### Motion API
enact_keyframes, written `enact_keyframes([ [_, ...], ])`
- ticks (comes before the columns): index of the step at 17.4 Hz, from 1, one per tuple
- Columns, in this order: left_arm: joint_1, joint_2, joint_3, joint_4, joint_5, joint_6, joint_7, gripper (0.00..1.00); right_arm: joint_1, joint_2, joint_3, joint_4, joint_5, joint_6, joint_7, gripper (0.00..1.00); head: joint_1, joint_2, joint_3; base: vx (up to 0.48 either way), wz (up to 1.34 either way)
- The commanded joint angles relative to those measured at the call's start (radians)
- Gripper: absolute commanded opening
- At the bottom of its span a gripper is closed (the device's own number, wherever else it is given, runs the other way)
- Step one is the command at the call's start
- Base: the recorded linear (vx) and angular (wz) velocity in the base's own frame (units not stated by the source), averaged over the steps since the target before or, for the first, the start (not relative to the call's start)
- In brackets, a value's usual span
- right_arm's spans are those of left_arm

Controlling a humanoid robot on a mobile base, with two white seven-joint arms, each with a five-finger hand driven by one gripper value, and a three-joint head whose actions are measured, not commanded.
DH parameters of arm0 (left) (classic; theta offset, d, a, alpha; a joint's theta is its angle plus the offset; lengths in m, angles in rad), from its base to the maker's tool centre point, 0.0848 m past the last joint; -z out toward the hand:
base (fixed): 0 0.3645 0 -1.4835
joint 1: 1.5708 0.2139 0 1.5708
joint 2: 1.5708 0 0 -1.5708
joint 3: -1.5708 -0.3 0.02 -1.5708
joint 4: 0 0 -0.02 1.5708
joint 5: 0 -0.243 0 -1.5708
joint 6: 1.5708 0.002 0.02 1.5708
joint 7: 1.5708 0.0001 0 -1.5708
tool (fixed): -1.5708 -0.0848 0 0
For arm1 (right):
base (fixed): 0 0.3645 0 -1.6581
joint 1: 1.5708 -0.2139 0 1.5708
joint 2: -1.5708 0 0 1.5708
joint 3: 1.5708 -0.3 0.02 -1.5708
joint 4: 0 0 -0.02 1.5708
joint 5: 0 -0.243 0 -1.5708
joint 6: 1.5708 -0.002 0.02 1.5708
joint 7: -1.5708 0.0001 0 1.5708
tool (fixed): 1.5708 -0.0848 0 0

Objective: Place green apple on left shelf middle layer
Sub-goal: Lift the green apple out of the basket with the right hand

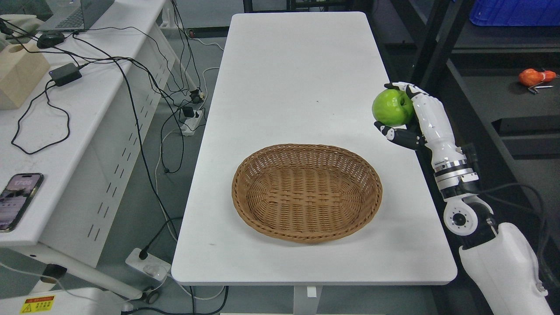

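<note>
The green apple [391, 107] is glossy and round. It sits held off the table at about three o'clock, stem dimple facing right.

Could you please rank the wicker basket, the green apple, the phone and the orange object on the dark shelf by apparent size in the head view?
1. Wicker basket
2. Phone, cut off by the picture's edge
3. Green apple, held in the right hand
4. Orange object, farther off, so unsure
</note>
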Motion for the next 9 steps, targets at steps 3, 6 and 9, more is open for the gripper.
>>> enact_keyframes([
  [3,0.0,0.017,0.0,0.0,0.0,0.001,-0.001,1.0,0.104,0.095,-0.158,-0.133,0.001,0.014,-0.047,0.0,0.0,0.0,0.0,-0.184,-0.07],
  [6,0.0,0.017,0.0,0.0,0.0,0.001,-0.001,1.0,0.13,0.124,-0.157,-0.152,-0.001,0.011,-0.047,0.0,0.0,0.0,0.0,-0.327,-0.11],
  [9,0.0,0.017,0.0,0.0,0.0,0.001,-0.001,1.0,0.144,0.126,-0.157,-0.153,-0.001,0.008,-0.047,0.0,0.0,0.0,0.0,-0.411,-0.04],
])
